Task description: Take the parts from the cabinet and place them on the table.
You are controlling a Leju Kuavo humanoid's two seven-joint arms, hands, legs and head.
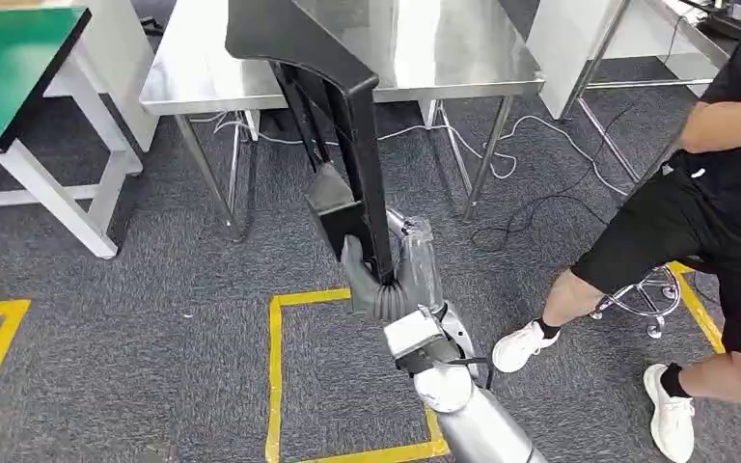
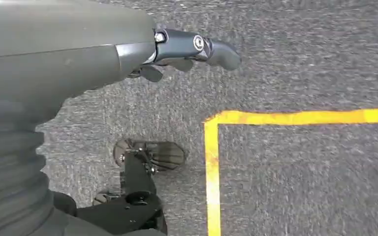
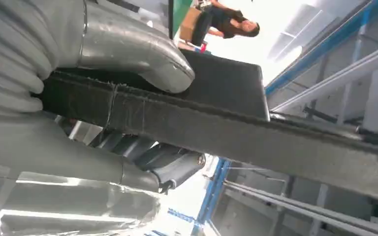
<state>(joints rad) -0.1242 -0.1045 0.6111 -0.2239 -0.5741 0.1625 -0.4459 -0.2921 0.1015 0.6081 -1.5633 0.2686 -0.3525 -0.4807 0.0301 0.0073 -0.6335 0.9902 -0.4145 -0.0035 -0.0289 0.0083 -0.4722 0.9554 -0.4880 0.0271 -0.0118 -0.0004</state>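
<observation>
A: Largest element first — which surface receives the part?
B: The stainless steel table [image 1: 425,58], standing ahead of the robot on the grey carpet [image 1: 154,338]; its near edge lies just beyond the top of the carried piece

A: And the part itself?
B: A long black moulded plastic part [image 1: 333,106], held nearly upright. Its long axis runs from the right hand [image 1: 381,275] up and away toward the table, and its broad upper end overlaps the tabletop in the head view. Whether it touches the steel cannot be told

A: State of the holding hand?
B: The right hand grips the lower end of the part; in the right wrist view the thick thumb [image 3: 138,54] presses one face of the dark edge and the fingers [image 3: 172,167] wrap the opposite face

A: The other hand?
B: The left hand [image 2: 177,51] hangs over the carpet near a yellow floor line [image 2: 295,117], holding nothing, its fingers loosely spread

A: Bearing on the next move?
B: Judged from this, the right arm alone is placed to tip the part forward and lay it flat on the table. A seated person [image 1: 724,203] sits well off to the right
</observation>
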